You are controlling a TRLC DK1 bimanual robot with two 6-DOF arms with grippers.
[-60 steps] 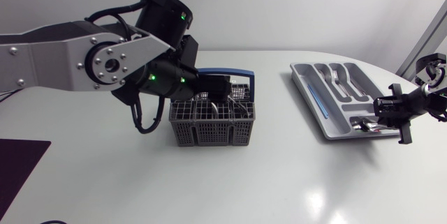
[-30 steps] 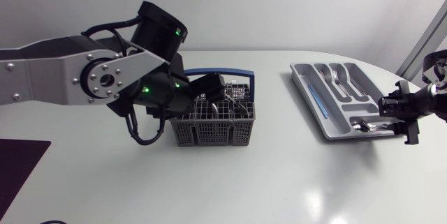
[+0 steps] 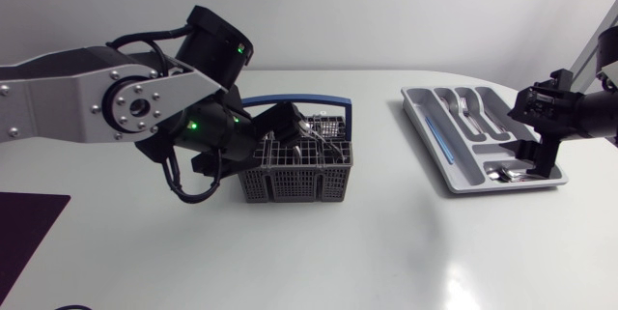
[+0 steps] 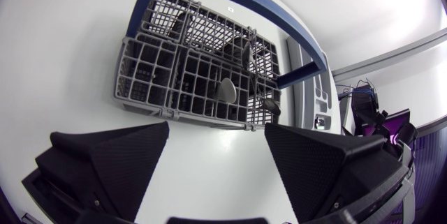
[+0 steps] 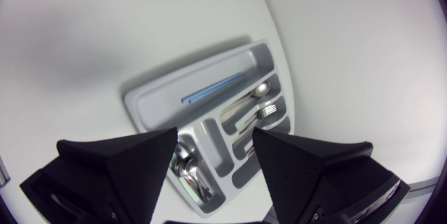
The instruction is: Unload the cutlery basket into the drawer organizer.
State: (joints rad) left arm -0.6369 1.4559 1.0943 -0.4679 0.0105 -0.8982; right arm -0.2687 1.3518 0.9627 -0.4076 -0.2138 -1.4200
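Note:
The grey cutlery basket (image 3: 290,177) with a blue handle (image 3: 328,100) stands mid-table. Some cutlery (image 3: 323,138) remains in it, including a spoon (image 4: 225,88). My left gripper (image 3: 293,123) hovers open over the basket's front left edge; in the left wrist view the left gripper (image 4: 216,155) is empty above the basket (image 4: 150,67). The grey drawer organizer (image 3: 418,117) lies at the right and holds forks (image 3: 465,107), spoons (image 3: 502,170) and a blue stick (image 3: 437,142). My right gripper (image 3: 543,155) hangs open and empty above its near right end. In the right wrist view the right gripper (image 5: 213,161) sits over the organizer (image 5: 140,105) and its spoons (image 5: 188,172).
A dark mat (image 3: 27,228) lies at the table's front left corner. The table's curved edge runs just right of the organizer. White tabletop stretches between the basket and the organizer.
My right gripper has opened over the spoon compartment and risen up and back from it. My left gripper has tilted and shifted slightly left over the basket.

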